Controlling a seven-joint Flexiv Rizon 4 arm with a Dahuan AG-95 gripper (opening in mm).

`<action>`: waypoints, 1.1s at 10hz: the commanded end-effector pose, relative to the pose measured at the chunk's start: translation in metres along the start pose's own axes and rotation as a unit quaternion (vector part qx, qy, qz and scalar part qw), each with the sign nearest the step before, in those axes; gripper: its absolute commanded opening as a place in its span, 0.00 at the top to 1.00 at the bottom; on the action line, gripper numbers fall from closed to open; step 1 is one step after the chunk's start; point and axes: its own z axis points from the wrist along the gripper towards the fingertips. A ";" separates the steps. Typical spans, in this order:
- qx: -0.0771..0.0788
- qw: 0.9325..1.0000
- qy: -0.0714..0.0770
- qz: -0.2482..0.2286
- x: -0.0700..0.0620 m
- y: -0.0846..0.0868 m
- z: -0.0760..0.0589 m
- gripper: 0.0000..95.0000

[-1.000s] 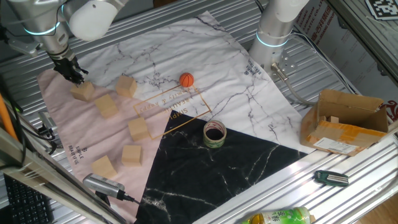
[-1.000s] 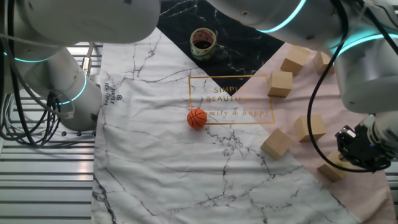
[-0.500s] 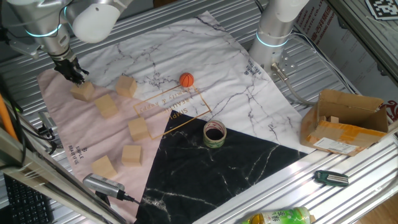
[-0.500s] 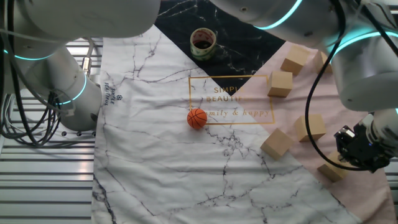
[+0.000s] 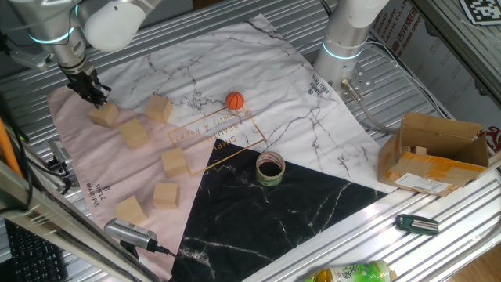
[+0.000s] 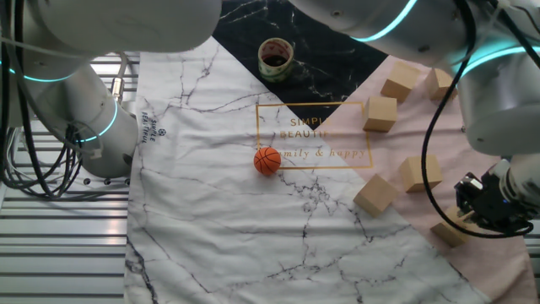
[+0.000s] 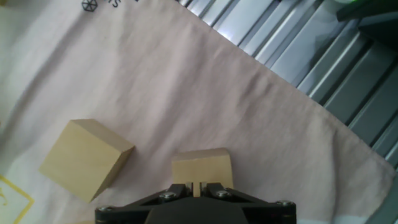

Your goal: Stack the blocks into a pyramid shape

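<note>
Item: your gripper [image 5: 97, 97], upper left, poised over the end wooden cube [image 5: 104, 116] for pickup; jaw opening indiscernible.

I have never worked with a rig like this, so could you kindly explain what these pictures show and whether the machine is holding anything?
A robot arm works at a table covered by a marbled cloth. Two pictures come from fixed cameras on different sides; the third looks along the fingers from the hand. The gripper is at one wooden block, which the hand view shows right at the fingers; whether it is gripped, I cannot tell. Five more blocks lie singly, nothing stacked yet. Also there: an orange ball, a tape roll and a cardboard box.
</note>
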 end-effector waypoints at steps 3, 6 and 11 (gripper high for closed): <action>0.001 1.000 0.003 0.024 0.001 0.001 0.000 0.00; 0.002 1.000 0.003 0.023 0.001 -0.001 0.002 0.00; 0.003 1.000 0.001 0.022 0.002 -0.008 0.012 0.00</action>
